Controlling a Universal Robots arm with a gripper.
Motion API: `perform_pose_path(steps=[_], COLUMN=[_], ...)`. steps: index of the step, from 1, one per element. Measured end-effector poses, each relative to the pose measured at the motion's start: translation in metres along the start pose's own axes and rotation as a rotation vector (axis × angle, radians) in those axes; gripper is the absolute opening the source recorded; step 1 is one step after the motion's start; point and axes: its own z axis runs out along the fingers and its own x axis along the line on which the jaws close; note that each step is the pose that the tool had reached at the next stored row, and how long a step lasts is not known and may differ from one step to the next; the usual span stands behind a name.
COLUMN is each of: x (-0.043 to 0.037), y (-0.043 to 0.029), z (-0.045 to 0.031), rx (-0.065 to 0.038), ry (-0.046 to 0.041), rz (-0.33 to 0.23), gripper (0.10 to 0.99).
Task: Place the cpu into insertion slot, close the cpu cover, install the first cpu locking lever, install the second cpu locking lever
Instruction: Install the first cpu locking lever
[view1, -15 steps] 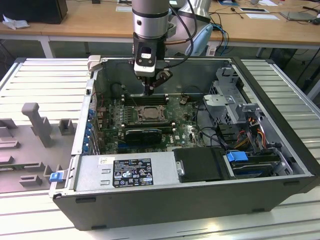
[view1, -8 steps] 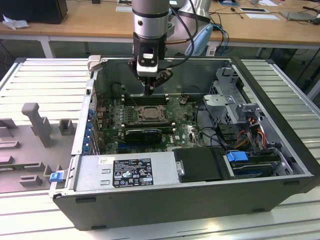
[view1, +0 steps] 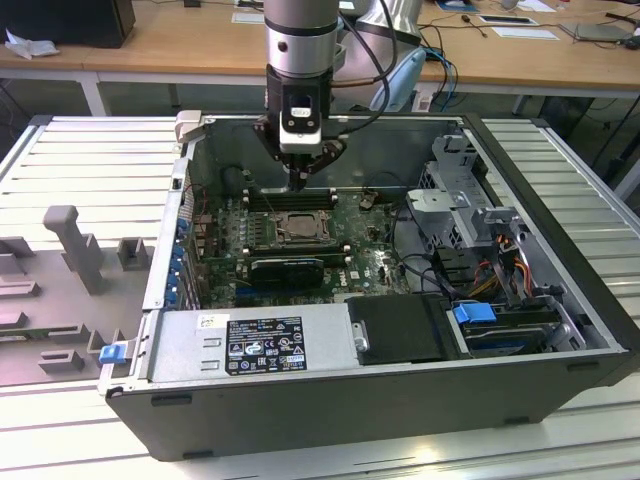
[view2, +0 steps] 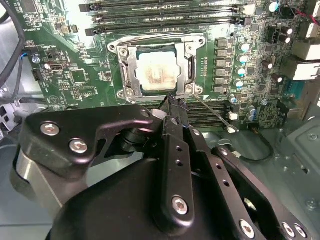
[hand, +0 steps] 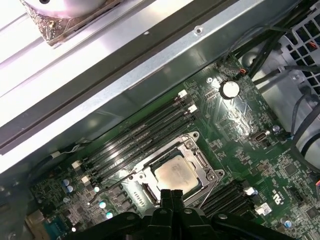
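Nearest in the exterior view lies the long black card (view1: 287, 268), and just beyond it is the insertion slot (view1: 268, 230), mid-board. In the second wrist view the cpu (view2: 156, 74) sits flat in that slot, pale face up, with the cpu cover (view2: 130, 70) folded down around it. The tool (view2: 175, 102) has its fingertips together and grips nothing. It hangs at the socket's corner, just beside a thin wire locking lever (view2: 212, 112) that seems to slant free of its catch. I judge the first lever to be the step in hand. Done well, the tool bears on the wire alone and guides it under its hook, clear of the board. Farther off run the memory slots (view1: 265, 197).
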Motion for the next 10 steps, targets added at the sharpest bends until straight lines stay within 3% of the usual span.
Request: perform_pose_path(steps=[10], x=[0.0], y=[0.0], z=[0.0], rx=[0.0], ry=[0.003], rz=[-0.07], gripper=[0.106])
